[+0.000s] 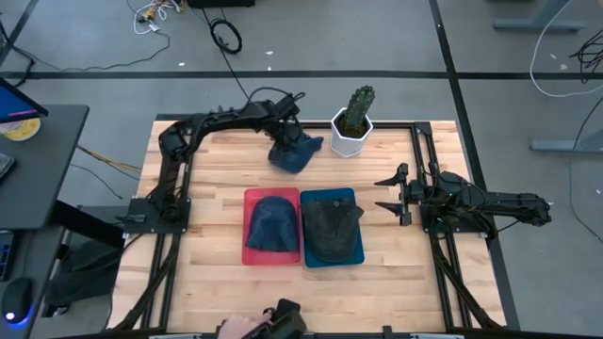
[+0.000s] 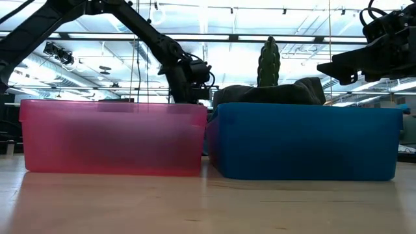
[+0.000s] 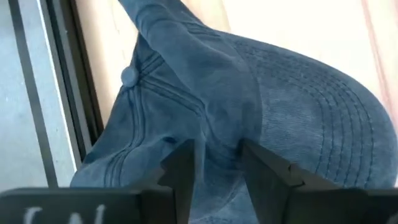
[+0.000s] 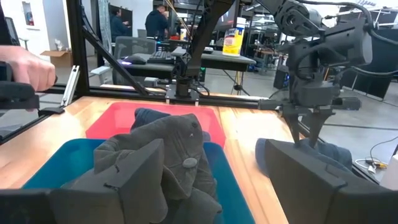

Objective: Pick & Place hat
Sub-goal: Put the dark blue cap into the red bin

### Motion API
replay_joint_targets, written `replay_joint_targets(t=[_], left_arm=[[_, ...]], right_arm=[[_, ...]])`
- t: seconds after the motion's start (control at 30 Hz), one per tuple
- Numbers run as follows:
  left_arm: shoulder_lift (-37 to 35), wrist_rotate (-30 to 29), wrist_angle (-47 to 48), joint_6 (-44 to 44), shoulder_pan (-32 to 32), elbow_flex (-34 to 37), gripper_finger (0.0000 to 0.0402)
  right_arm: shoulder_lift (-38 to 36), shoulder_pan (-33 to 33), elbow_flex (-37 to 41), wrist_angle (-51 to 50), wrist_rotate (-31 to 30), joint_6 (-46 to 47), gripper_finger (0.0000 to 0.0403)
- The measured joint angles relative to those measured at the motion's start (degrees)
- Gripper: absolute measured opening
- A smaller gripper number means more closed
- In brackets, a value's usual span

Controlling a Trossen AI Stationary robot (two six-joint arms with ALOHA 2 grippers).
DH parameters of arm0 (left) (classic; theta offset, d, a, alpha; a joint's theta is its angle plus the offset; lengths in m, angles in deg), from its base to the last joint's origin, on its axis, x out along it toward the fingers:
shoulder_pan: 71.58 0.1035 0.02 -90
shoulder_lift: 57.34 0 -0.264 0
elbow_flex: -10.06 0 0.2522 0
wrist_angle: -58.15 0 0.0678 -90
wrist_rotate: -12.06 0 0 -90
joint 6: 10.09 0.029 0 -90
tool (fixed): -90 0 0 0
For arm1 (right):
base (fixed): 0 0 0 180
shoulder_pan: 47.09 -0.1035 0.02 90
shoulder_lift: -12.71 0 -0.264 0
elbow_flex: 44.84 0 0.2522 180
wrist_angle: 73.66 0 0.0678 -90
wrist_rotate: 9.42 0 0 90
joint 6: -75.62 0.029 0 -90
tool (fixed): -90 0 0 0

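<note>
Your left gripper point(image 1: 290, 141) sits at the far side of the table, just left of the potted cactus point(image 1: 356, 108), and its fingers point(image 3: 185, 171) are closing around a fold of the blue denim cap point(image 1: 298, 153). That cap is soft, washed cotton with rows of stitching on a curved brim and a cloth button on top; it sags in a crumpled heap under the gripper, on or just over the butcher-block tabletop point(image 1: 207, 179), you can't tell which.

Your right gripper point(image 1: 394, 191) waits at the right side, fingers spread wide, pointing toward the bins.

Two rectangular plastic bins stand side by side in the middle, walls touching. The red translucent bin point(image 1: 250, 247) on the left holds a dark navy cap point(image 1: 273, 221), domed and smooth. The blue bin point(image 1: 356, 252) on the right holds a grey-olive cap point(image 1: 330, 229), rumpled, with a top button, rising above the rim.

The cactus is ribbed and upright in a white faceted pot point(image 1: 349, 139).

A person's hand point(image 1: 240, 328) shows at the near table edge.
</note>
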Motion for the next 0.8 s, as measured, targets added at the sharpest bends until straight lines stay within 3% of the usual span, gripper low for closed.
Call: replay_joint_targets(t=[0.1, 0.23, 0.57, 0.8], left_arm=[[0.29, 0.79, 1.2, 2.26, -0.02, -0.07, 0.0101], [0.29, 1.76, 2.34, 3.17, -0.09, -0.02, 0.0018], [0.16, -5.21, 12.31, -5.91, -1.16, -9.14, 0.0006], [-4.25, -11.39, 20.73, -15.84, -6.01, -15.75, 0.0005]], right_arm=[[0.0, 0.0, 0.0, 0.0, 0.04, 0.0, 0.0281], [-0.01, 0.01, 0.0, 0.0, 0.07, 0.01, 0.0281], [-0.01, 0.0, 0.0, 0.01, 0.03, 0.02, 0.0281], [-0.01, 0.0, 0.0, 0.0, 0.02, 0.0, 0.0281]])
